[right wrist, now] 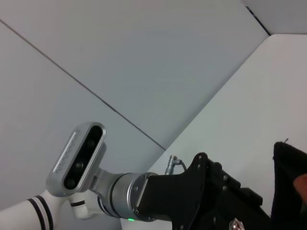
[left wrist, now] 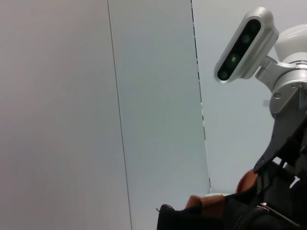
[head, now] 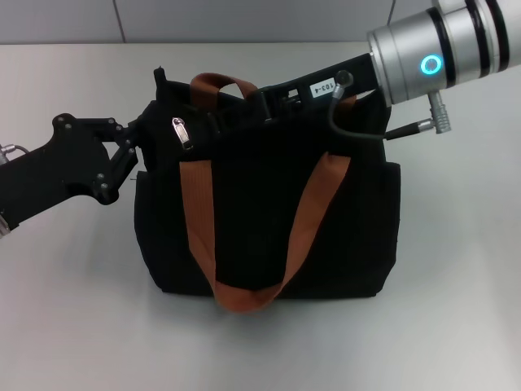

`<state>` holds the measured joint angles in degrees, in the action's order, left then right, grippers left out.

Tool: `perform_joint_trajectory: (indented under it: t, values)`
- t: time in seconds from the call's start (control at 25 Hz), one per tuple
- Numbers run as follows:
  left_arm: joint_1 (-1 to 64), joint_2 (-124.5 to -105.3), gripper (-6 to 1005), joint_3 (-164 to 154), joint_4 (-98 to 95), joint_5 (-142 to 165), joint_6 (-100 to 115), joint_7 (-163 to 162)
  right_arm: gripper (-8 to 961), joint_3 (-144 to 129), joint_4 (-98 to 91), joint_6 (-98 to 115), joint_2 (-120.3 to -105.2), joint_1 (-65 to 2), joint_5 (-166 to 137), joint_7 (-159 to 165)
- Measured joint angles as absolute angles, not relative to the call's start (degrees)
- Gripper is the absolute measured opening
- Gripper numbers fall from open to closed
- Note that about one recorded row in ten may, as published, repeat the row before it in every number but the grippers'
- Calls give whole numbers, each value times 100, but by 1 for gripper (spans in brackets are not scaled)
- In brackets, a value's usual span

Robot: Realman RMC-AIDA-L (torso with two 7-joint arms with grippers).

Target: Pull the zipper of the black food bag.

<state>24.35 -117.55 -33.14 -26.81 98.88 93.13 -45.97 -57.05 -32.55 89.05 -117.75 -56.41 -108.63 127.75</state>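
The black food bag (head: pixel 260 212) stands upright in the middle of the table, with two orange-brown strap handles (head: pixel 313 212). The zipper (head: pixel 181 133), a small silver pull tab, lies on the bag's top near its left end. My left gripper (head: pixel 134 155) is against the bag's upper left corner. My right gripper (head: pixel 232 114) reaches in from the upper right across the bag's top, its tip a little to the right of the pull tab and lost against the black fabric. The left wrist view shows the bag's top (left wrist: pixel 201 218) and a strap (left wrist: pixel 204 203).
The bag stands on a white table (head: pixel 456 309) with a grey wall behind it. The right arm's silver wrist (head: pixel 423 57) and its cable (head: pixel 350 130) hang over the bag's right top corner. The right wrist view shows the left arm's wrist camera (right wrist: pixel 79 158).
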Motion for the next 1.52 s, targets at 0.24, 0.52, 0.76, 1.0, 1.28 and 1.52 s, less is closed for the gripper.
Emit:
perform_joint_trajectory:
  t: [0.24, 0.52, 0.76, 1.0, 1.28, 1.52]
  values:
    - [2454, -11738, 18, -3336, -2681, 9888, 9328, -4657, 404, -5727, -3255, 8837, -11803, -5715, -10899, 12753]
    - [2495, -11735, 18, -3349, -2726, 9888, 9352, -4811, 404, -5753, -3252, 8720, -11809, -5738, -10932, 12709]
    - [2601, -11734, 18, -3365, -2733, 9890, 9360, -4947, 400, -5849, -3256, 8683, -11813, -5791, -10934, 12688]
    - [2655, -11733, 18, -3367, -2734, 9894, 9365, -5031, 402, -5892, -3260, 8657, -11821, -5821, -10934, 12684]
    - [2721, -11749, 18, -3377, -2734, 9897, 9372, -5034, 397, -5901, -3319, 8631, -11849, -5828, -10934, 12682]
    - [2785, -11771, 18, -3444, -2733, 9905, 9377, -5036, 382, -5899, -3322, 8631, -11852, -5853, -10934, 12682]
